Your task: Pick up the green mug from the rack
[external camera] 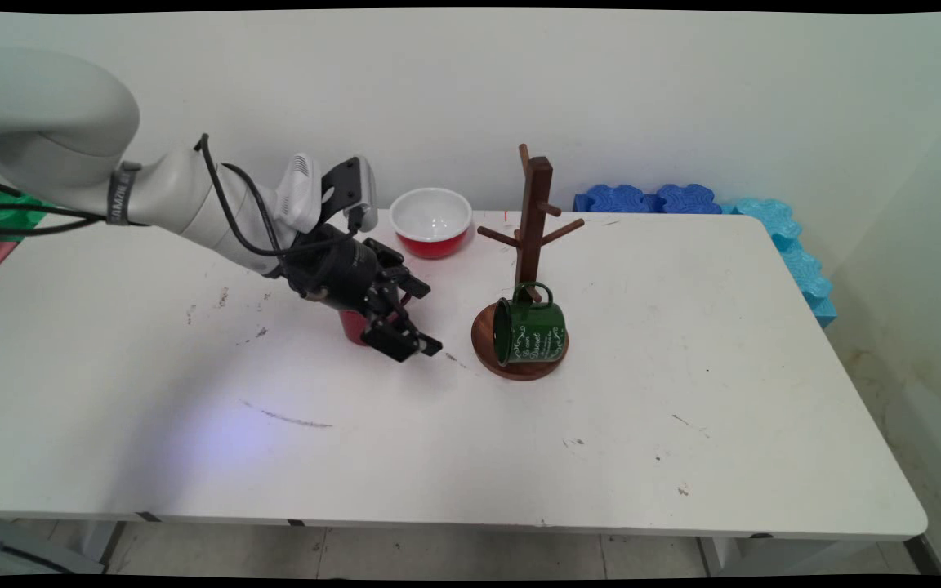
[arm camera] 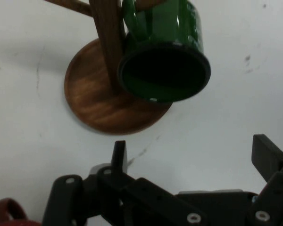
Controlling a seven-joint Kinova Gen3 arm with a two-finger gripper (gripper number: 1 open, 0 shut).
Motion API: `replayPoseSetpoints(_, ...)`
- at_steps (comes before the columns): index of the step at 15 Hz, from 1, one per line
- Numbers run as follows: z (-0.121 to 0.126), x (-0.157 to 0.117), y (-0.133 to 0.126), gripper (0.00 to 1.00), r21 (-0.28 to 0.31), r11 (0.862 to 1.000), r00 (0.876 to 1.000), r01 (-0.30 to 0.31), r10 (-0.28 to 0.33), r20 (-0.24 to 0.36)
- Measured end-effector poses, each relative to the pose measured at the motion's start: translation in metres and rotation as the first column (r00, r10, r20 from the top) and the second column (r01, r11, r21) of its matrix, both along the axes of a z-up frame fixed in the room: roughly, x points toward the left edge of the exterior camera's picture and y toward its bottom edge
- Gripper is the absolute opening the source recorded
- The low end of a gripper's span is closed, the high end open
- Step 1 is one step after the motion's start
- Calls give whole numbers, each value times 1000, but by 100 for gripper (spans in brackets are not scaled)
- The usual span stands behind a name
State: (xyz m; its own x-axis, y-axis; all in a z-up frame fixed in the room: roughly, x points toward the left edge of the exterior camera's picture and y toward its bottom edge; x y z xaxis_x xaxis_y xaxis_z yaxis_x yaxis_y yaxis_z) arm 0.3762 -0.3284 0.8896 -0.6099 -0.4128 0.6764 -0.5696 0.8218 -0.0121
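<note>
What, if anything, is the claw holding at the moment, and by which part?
Nothing: the claw is open and empty, just off the green mug hanging on the wooden rack.

White robot arm [external camera: 70, 155], upper left of the frame: rounded, glossy links with a grey band bearing lettering near the wrist. Black cables [external camera: 229, 208] loop along the forearm. A white and black camera housing [external camera: 332, 192] sits above the wrist. The black gripper [external camera: 413, 314] shows jointed linkage with silver screws [arm camera: 193, 217].
</note>
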Motion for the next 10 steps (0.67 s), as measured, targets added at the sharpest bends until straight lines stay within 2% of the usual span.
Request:
replayPoseSetpoints(5, -7, -6, 3, 100, 41, 996, 993, -73, 76, -88)
replayPoseSetpoints(10, -16, -13, 3, 100, 94, 983, 968, -161, 175, -181)
